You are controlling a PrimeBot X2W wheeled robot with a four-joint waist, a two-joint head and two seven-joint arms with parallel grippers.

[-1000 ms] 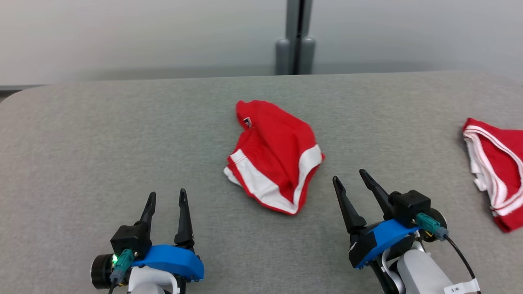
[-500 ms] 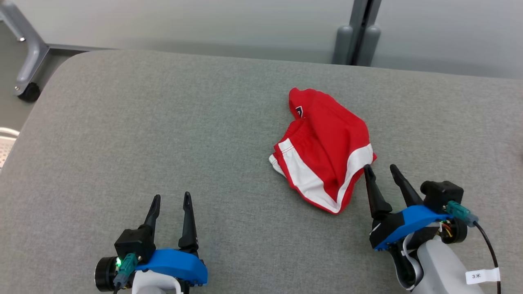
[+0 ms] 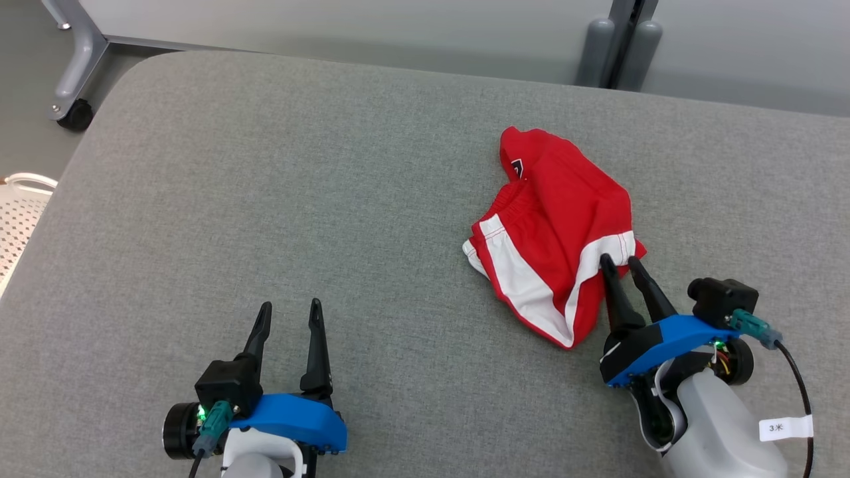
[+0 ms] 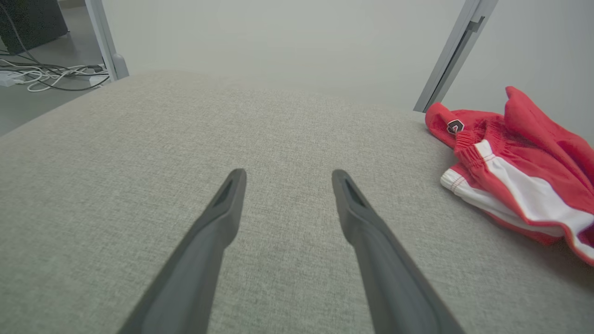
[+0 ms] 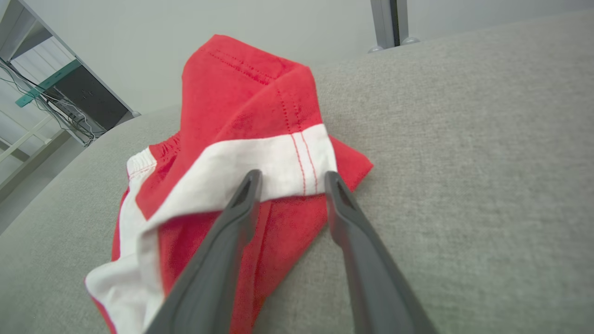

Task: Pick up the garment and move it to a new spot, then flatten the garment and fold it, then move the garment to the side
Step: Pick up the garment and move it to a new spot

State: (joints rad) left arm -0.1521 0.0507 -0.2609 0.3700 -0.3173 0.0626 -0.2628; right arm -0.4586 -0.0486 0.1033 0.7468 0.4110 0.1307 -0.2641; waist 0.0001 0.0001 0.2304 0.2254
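The garment (image 3: 558,219), red shorts with white side bands, is lying crumpled on the grey desk (image 3: 265,166), right of centre and nearer the robot's right arm. The right end effector (image 5: 292,176) is sitting at the garment's near right corner. Its 2 fingers are standing partly apart, straddling the white band where it meets the hem, and are not clamping anything. The left end effector (image 3: 291,305) is hovering wide and empty over the desk, well apart from the cloth.

The step in hand is looking like the first pick. To do it well, the fingers should be pressing down into the desk's soft top so that the whole corner, and not just its top fold, is lying between them before they close. Closing on the stitched white band should be giving a firmer hold than closing on the thin red cloth. Lifting straight up before carrying should be letting the bunched folds fall free rather than dragging over the rough weave.

A castor leg (image 3: 73,113) and a grey post (image 3: 617,46) are standing beyond the desk's far edge, and something white and perforated (image 3: 16,212), possibly a basket, is showing at the left. None of these is blocking the lift, and the desk's left half is offering room for the new spot.
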